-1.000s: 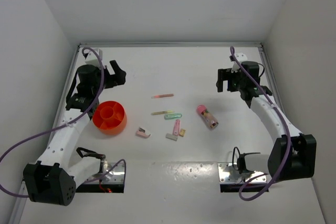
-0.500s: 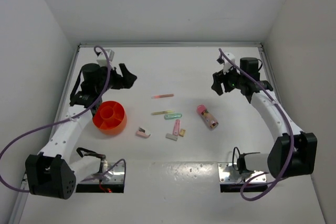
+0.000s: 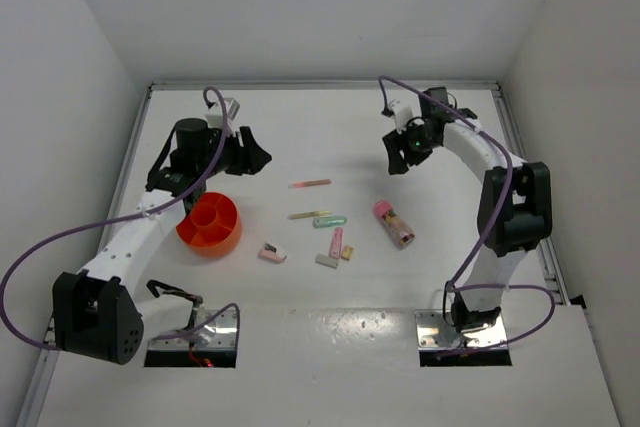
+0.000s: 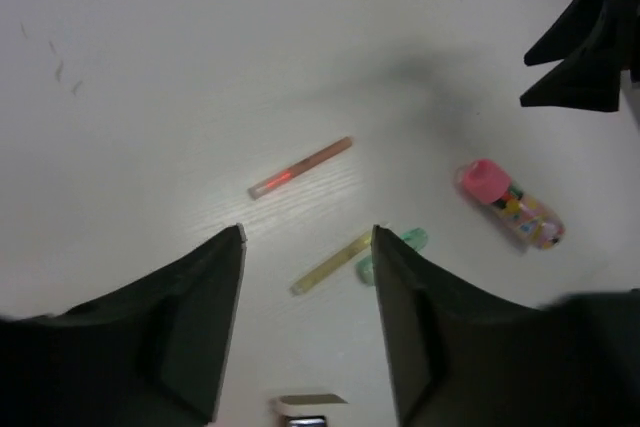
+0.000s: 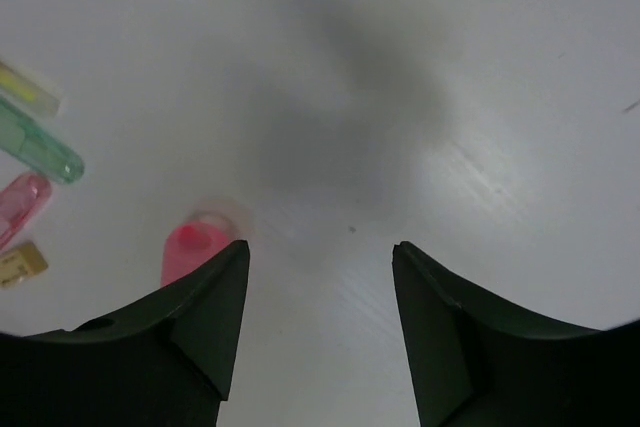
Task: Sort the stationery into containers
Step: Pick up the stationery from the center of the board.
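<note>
The stationery lies loose mid-table: a pink pen [image 3: 310,183], a yellow-green pen [image 3: 306,215], a mint marker [image 3: 331,221], a pink marker [image 3: 336,241], a pink-capped tube [image 3: 394,222], and pink [image 3: 272,253], white [image 3: 326,261] and yellow [image 3: 346,253] erasers. The orange divided bowl [image 3: 209,223] stands to their left. My left gripper [image 3: 256,158] is open and empty, above and left of the pink pen [image 4: 300,168]. My right gripper [image 3: 396,158] is open and empty, hovering beyond the tube, whose cap [image 5: 195,245] shows by its left finger.
White walls close the table at the back and on both sides. The left arm's wrist hangs close over the bowl's far rim. The right gripper shows as black shapes [image 4: 590,37] in the left wrist view.
Both arms have swung inward toward the middle. The left gripper moved right, the right gripper moved left toward the stationery. Nothing on the table has moved.
</note>
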`<state>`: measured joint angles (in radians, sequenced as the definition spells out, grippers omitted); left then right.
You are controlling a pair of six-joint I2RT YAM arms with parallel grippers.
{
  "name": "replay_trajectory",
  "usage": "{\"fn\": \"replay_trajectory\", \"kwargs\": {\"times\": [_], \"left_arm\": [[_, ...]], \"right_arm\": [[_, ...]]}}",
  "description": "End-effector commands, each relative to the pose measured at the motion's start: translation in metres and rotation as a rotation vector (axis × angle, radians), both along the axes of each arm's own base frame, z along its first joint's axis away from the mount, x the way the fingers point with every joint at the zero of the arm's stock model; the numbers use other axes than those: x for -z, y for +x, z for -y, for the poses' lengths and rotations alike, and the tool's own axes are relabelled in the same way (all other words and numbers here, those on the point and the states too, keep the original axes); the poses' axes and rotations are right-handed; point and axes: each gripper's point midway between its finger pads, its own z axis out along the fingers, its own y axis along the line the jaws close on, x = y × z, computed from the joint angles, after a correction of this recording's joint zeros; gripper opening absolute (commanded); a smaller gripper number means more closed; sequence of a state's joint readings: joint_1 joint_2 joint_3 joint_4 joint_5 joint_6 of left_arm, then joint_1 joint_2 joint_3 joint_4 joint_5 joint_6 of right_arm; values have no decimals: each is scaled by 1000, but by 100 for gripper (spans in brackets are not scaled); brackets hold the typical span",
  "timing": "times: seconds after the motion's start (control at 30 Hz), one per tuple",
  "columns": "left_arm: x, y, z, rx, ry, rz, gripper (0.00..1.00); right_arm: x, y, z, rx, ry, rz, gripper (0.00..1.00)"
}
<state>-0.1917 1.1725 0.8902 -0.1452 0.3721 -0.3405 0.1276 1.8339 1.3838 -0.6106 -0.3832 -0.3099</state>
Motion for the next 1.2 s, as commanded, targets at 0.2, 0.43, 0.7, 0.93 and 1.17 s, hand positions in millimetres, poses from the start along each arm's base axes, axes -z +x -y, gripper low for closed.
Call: {"fn": "replay_trajectory", "kwargs": {"times": [0.2, 0.43, 0.7, 0.93, 1.17], "left_arm": [[-45, -2, -1, -24, -28, 118, 100], [-53, -4, -4, -38, -29, 143, 100], [-57, -5, -4, -38, -31, 152, 100], [-60, -7, -5, -35, -25, 165, 100], [-63, -8, -5, -35, -27, 174, 100]], "right_arm": [[24, -72, -32, -109, -116, -161, 70], [56, -78, -25, -71, -271, -182, 70], [73, -95, -24, -86, -314, -223, 70], [84, -100, -33, -101, -328, -261, 68], [97, -105, -32, -118, -390, -279, 38]]}}
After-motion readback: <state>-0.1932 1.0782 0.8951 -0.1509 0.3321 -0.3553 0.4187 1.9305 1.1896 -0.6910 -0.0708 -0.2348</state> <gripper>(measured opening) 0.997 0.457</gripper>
